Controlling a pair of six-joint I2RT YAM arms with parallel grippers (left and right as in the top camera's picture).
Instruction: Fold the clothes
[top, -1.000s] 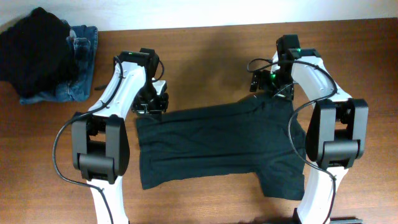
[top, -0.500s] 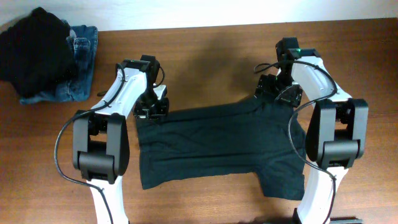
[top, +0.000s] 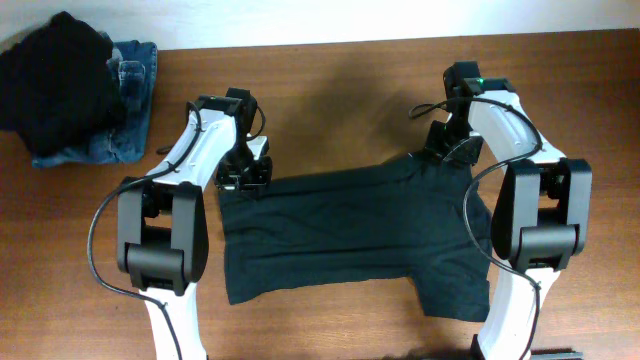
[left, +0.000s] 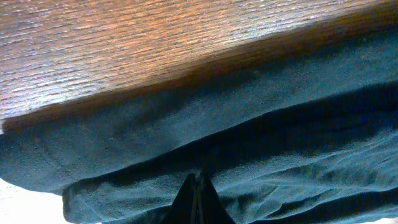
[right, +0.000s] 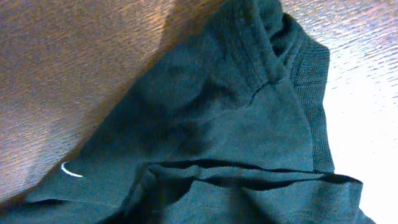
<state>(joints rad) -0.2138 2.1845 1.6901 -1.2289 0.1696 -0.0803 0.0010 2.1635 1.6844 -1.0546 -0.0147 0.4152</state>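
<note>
The clothes (top: 350, 235), a very dark green short-sleeved T-shirt, lie spread flat across the middle of the table. My left gripper (top: 243, 180) sits at the shirt's far left corner. In the left wrist view its black fingertips (left: 196, 193) are pressed together, pinching the hem (left: 249, 149). My right gripper (top: 447, 155) is down on the far right shoulder by the collar. In the right wrist view a ridge of cloth (right: 249, 171) is gathered up between its blurred fingers, near the ribbed collar (right: 258, 43).
A heap of black cloth (top: 60, 85) lies on blue jeans (top: 125, 110) at the far left corner. Bare wooden table (top: 330, 90) lies beyond the shirt. Both arm bases (top: 160, 240) (top: 535, 225) stand beside the shirt's ends. A short white thread (right: 71, 169) lies on the cloth.
The right gripper dropped onto the shirt's shoulder and its jaws drew together from wide open. The left gripper came down slightly and pinched the hem.
</note>
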